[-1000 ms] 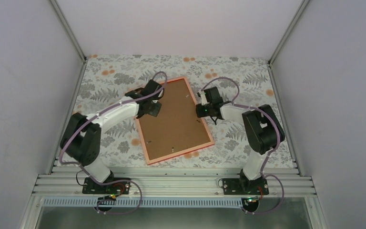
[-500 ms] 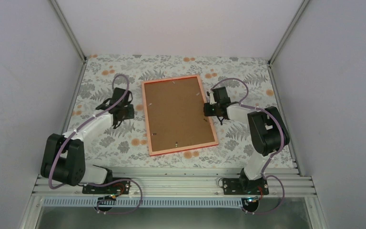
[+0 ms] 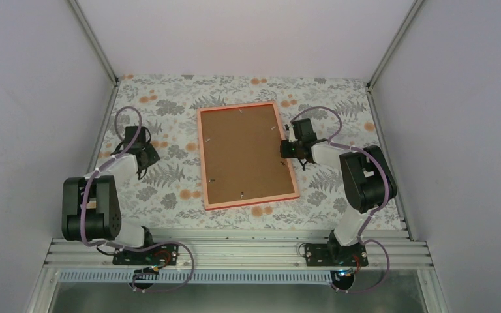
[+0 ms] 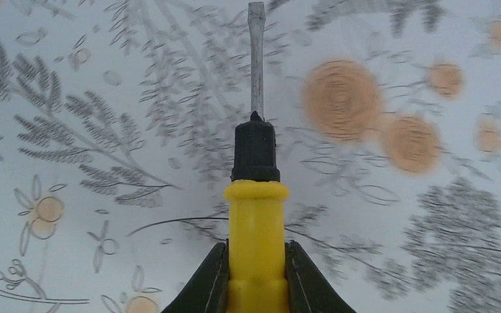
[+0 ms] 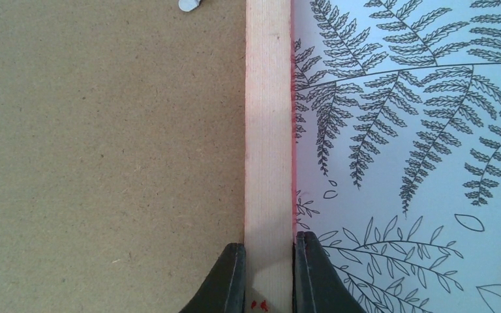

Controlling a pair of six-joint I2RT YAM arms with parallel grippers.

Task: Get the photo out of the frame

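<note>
The frame [image 3: 246, 156] is laid face down on the table [image 3: 339, 104], and its right rim is pinched tight in the right gripper [image 5: 269, 242]. The brown back [image 5: 104, 163] is seen to that gripper's left, with a small metal tab [image 5: 189, 4] ahead of it. The photo cannot be seen; it is likely hidden under the back. A screwdriver [image 4: 255, 153] is squeezed in the left gripper [image 4: 256, 246], well apart from the frame. If the tip is pushed too hard or slips off a tab, the photo could be poked. If the rim is let slip, the frame could be shoved away.
</note>
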